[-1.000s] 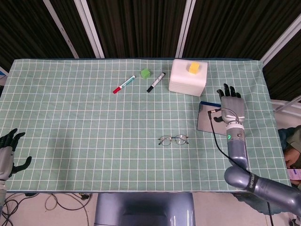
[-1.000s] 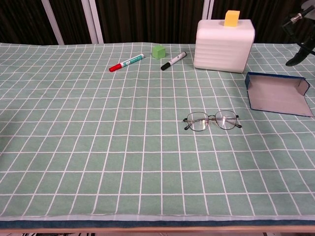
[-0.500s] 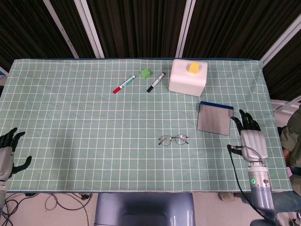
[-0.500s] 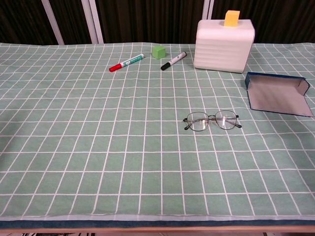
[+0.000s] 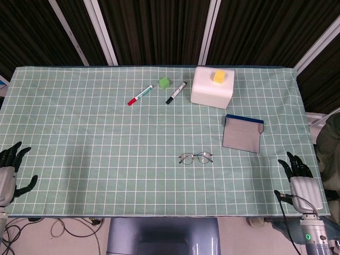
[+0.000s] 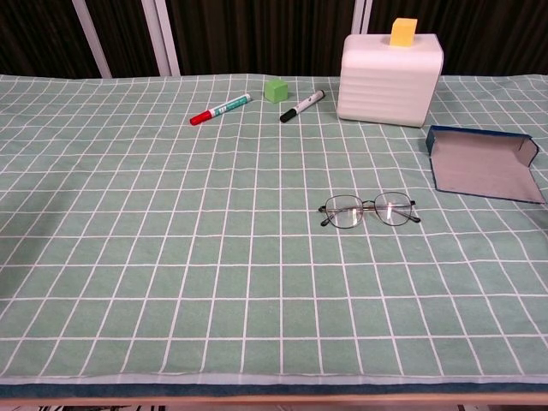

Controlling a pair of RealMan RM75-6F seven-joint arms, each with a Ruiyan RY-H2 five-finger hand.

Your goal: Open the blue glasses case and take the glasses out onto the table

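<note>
Head view shows the right hand (image 5: 302, 183) at the near right corner of the table (image 5: 79, 133), palm down, fingers spread and pointing away from the robot, holding nothing. Ahead of it and a little toward the middle lies the blue glasses case (image 5: 242, 133), flipped open flat with its grey lining up and its blue rim at the far edge. To the left of the case, nearer the robot's centre, the glasses (image 5: 196, 157) rest on the green checked cloth, lenses upright toward the near edge, well apart from the case and from both hands. Beyond the case stands a white box (image 5: 212, 87) with a yellow block (image 5: 219, 76) on top. Further left of the box lie a black marker (image 5: 176, 92), a green cube (image 5: 164, 82) and a red marker (image 5: 139, 95) in a loose row. The left hand (image 5: 7, 172) sits at the near left edge, fingers apart and empty, far from everything. Neither hand appears in the chest view.
</note>
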